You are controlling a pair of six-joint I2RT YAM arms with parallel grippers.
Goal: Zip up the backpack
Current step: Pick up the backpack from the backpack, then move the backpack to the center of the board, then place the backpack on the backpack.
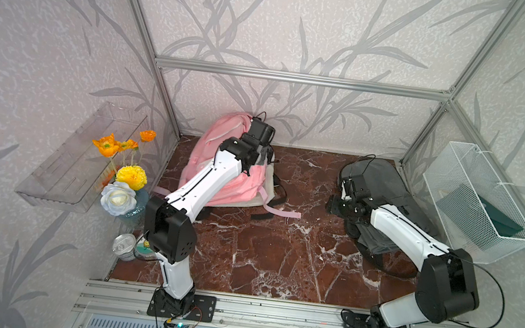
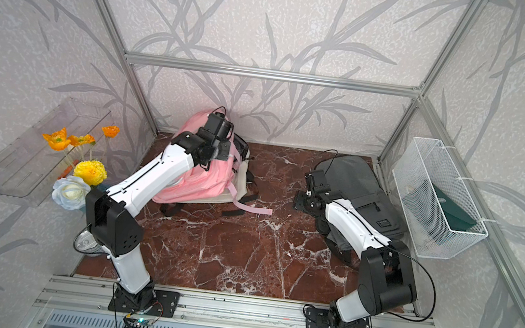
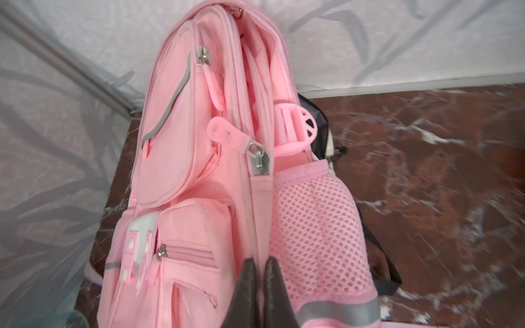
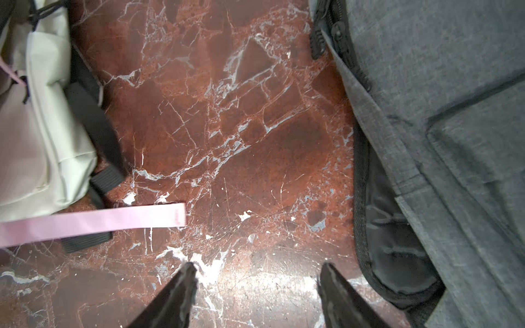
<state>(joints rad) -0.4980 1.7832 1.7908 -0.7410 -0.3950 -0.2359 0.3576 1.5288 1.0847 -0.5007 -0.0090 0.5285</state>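
The backpack [image 1: 248,185] lies at the back of the surface [image 1: 276,258], atop a bag [image 1: 270,186] showing at its right. Left of the backpack: flowers [image 1: 132,176], tray [image 1: 78,156], and, nearer the front, a can [image 1: 124,246]. Right of it: right claw [image 4: 258,268], second pack [image 1: 384,183], then basket [image 1: 456,182] on the wall.

White arms [image 1: 208,178] carry black joints [image 1: 171,228], thin cables [image 1: 503,303], dark tapered end effectors [image 4: 257,268].

I find a red-brown marble tabletop [image 1: 260,256]. At rear left a pink backpack [image 1: 248,183] lies partly over a cream bag [image 1: 271,179], with one pink strap [image 1: 282,212] flat on the marble. A grey backpack [image 1: 385,180] lies at rear right, well apart.
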